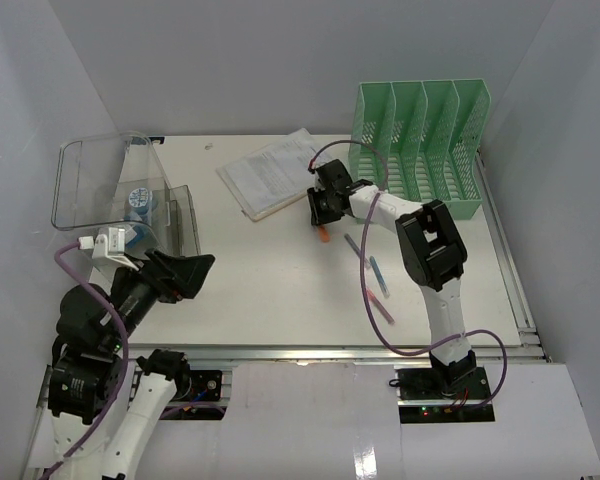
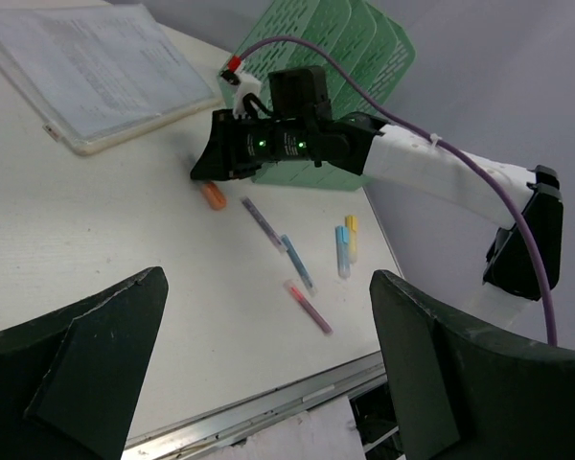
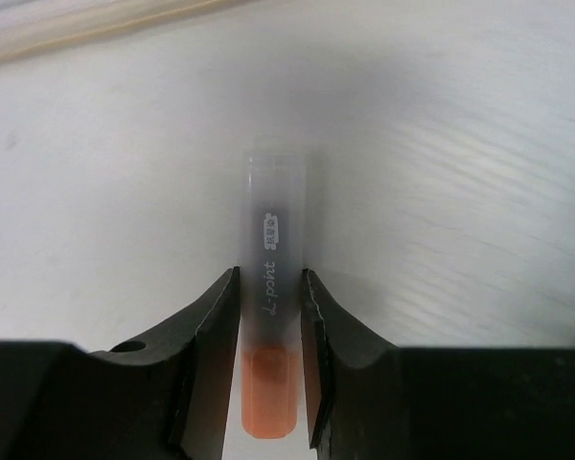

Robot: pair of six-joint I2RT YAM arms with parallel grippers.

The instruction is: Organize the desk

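Just over the white desk (image 1: 260,280) is an orange marker (image 1: 324,237) with a clear cap, just in front of a stack of papers (image 1: 270,172). My right gripper (image 1: 322,222) reaches down over it. In the right wrist view both fingers press against the sides of the orange marker (image 3: 276,220), so the right gripper (image 3: 269,287) is shut on it. The marker is being carried just over the desk. My left gripper (image 1: 195,268) hangs wide open above the near left of the desk, holding nothing. The left wrist view looks past its fingers (image 2: 105,335) at the orange marker (image 2: 212,195).
A purple pen (image 1: 353,245), a blue pen (image 1: 378,275) and a pink marker (image 1: 378,305) lie right of centre. Yellow and blue markers (image 2: 346,244) lie near the right arm. A mint-green file rack (image 1: 420,140) stands back right. A clear bin (image 1: 110,195) stands at left.
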